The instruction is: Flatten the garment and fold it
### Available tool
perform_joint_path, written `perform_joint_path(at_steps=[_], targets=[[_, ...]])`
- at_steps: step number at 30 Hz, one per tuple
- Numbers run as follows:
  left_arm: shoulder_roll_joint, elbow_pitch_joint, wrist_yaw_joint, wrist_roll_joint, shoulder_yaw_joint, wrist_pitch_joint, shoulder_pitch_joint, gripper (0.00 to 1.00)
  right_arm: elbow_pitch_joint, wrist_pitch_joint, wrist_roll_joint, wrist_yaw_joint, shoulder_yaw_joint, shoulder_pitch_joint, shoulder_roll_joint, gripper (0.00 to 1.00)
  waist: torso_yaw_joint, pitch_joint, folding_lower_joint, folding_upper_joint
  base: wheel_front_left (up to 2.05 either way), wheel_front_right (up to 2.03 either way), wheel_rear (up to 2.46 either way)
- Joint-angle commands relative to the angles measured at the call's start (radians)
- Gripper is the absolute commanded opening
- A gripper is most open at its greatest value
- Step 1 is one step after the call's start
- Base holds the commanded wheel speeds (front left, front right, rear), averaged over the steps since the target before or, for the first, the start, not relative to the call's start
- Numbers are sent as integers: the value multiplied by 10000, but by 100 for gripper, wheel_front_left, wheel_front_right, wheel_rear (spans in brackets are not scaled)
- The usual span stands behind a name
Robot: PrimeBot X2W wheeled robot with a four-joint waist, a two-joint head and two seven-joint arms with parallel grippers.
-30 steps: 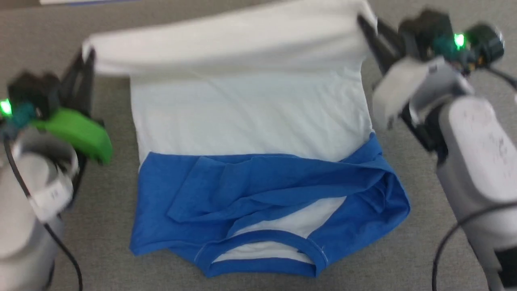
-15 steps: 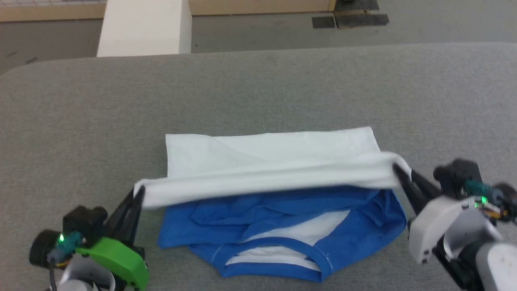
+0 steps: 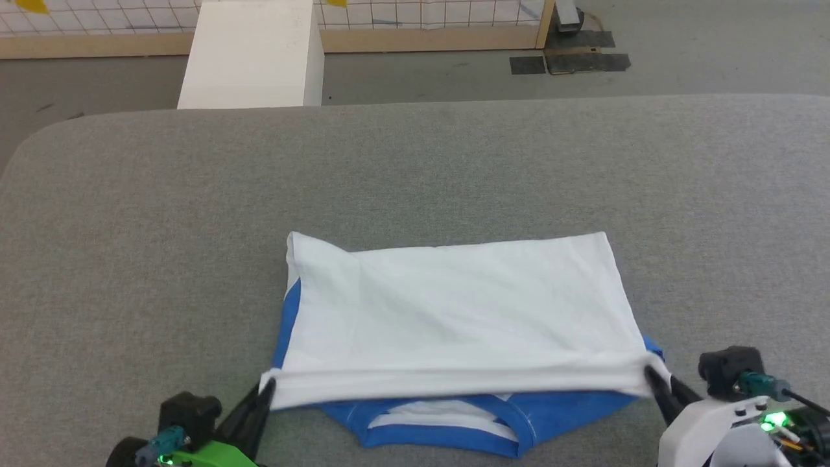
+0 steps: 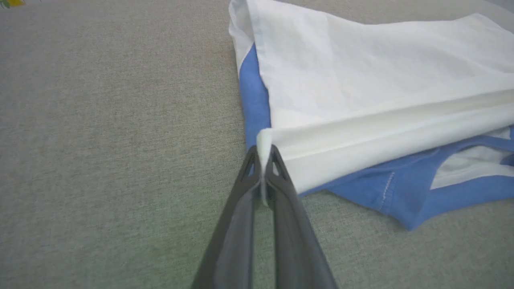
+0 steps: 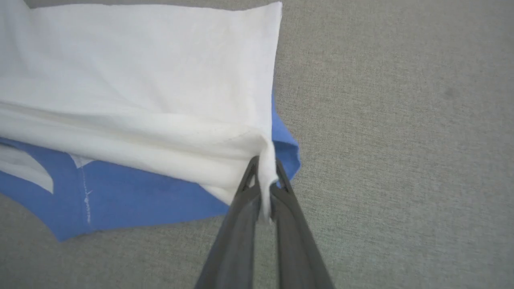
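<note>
The shirt (image 3: pixel 454 311) lies on the grey cloth-covered worktop (image 3: pixel 415 162), close to its near edge and about midway between its left and right edges. Its white body is doubled over towards the near edge and covers most of the blue part. Blue cloth shows as a narrow strip along the shirt's left side, as a small tip at its right near corner, and as a band along the near side. The blue-trimmed neck opening (image 3: pixel 447 425) peeks out in that band, with white cloth inside it.

The white edge nearest the robot runs as a taut, slightly rolled line from one gripper to the other. In the left wrist view it overhangs the blue layer and casts a shadow on it, so it seems to sit a little above that layer and not flat on it.

The left gripper (image 3: pixel 266 389) is clenched on the left corner of this white edge. In its wrist view, the two dark fingers (image 4: pixel 247 188) meet with a fold of white cloth pinched between their tips. The right gripper (image 3: pixel 650 376) is clenched in the same way on the right corner, where the cloth bunches into a small twist between the fingers (image 5: pixel 245 192).

The far half of the worktop is bare grey cloth. Beyond its far edge, a white block (image 3: pixel 253 55) stands on the floor (image 3: pixel 713 45). Behind the block is a white, grid-patterned panel on a wooden frame, with dark mats (image 3: pixel 570 61) at its foot.
</note>
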Motion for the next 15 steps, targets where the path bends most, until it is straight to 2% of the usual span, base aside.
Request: perform_joint_path(at_steps=[1, 2, 3, 4, 11, 15], targets=[[-33, 216, -47, -40, -23, -2, 106, 0, 94, 143, -49, -19, 0, 164, 54, 14, -24, -58, 1, 0, 0, 0, 0], [-92, 375, -34, -91, -42, 19, 130, 56, 126, 190, -31, -19, 73, 211, 53, 70, -32, -100, 1, 0, 0, 0, 0], [-120, 473, -25, -112, -57, 24, 149, 94, 135, 196, 10, -19, 77, 242, 86, 100, -37, -130, 1, 0, 0, 0, 0], [-163, 568, -11, -159, -59, 17, 181, 100, 132, 214, 79, -19, 100, 289, 129, 100, -32, -177, 1, 0, 0, 0, 0], [-335, 738, 226, -370, 99, -347, 582, 100, -147, 200, 192, -19, -436, 807, 493, 100, 107, -555, 1, 0, 0, 0, 0], [-404, 603, 545, -371, 519, -1042, 857, 100, -534, 24, 247, -19, -1042, 1140, 842, 100, 230, -775, 1, 0, 0, 0, 0]])
